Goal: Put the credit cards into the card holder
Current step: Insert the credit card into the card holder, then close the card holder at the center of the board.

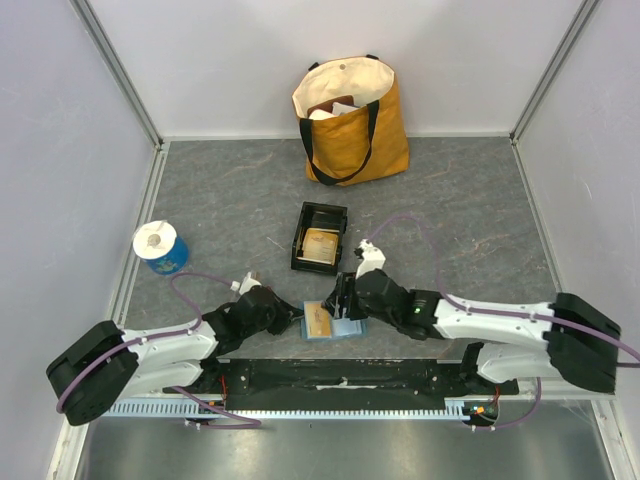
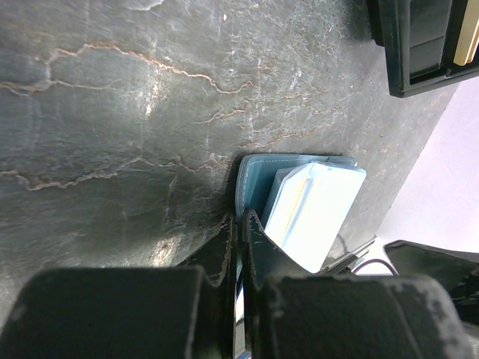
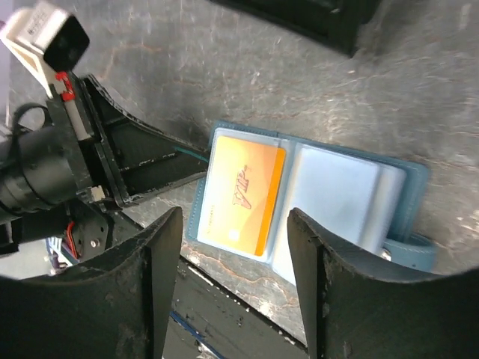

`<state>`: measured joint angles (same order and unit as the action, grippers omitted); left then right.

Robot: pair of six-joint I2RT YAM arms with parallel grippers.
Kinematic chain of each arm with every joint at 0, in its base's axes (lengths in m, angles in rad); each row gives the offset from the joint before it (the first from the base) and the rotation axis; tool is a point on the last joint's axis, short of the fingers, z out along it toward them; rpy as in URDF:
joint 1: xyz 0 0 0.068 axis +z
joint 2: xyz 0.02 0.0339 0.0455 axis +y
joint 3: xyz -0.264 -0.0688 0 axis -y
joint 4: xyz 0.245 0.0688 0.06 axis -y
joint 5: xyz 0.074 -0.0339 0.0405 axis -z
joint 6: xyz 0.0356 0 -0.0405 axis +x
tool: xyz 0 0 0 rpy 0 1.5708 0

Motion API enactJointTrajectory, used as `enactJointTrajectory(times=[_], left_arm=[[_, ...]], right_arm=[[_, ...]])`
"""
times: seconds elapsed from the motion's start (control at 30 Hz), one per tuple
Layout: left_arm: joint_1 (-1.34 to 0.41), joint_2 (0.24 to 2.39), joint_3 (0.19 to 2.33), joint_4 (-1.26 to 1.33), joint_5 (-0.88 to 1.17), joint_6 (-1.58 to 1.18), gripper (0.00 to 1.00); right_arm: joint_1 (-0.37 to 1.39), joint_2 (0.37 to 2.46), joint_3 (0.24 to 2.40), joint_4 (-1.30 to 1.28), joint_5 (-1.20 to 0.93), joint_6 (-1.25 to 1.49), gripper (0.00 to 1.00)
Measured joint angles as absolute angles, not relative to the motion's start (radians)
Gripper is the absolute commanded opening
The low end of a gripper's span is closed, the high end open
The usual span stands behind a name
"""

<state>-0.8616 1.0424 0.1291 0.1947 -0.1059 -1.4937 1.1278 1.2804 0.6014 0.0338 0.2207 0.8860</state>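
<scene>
Grey stone-look table (image 1: 450,200): an open wallet (image 3: 337,187) lies at the near edge between both grippers, with spare cards in a tray beyond it.
The wallet lies flat with its long axis across the table, an orange card (image 3: 243,196) in its left half. The right gripper (image 3: 233,217) hangs just above it, fingers apart and empty. The left gripper (image 2: 238,221) is closed, its tips against the wallet's left edge; whether it nips the cover I cannot tell. The other cards (image 1: 320,245) lie in the black tray (image 1: 298,250), straight ahead of the wallet and farther from the arm bases. The free right gripper looks the nearer one, so the next reach likely runs forward from it to the tray.
</scene>
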Motion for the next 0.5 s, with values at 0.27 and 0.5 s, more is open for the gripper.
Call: enactJointTrajectory(times=[0.27, 0.5], left_arm=[[-0.862, 1.033, 0.133, 0.175, -0.110, -1.493, 0.02], [-0.862, 1.035, 0.138, 0.170, -0.110, -1.479, 0.02]], right_arm=[[1.113, 1.147, 0.494, -0.039, 0.294, 0.959, 0.70], [1.098, 1.161, 0.484, -0.068, 0.289, 0.982, 0.70]])
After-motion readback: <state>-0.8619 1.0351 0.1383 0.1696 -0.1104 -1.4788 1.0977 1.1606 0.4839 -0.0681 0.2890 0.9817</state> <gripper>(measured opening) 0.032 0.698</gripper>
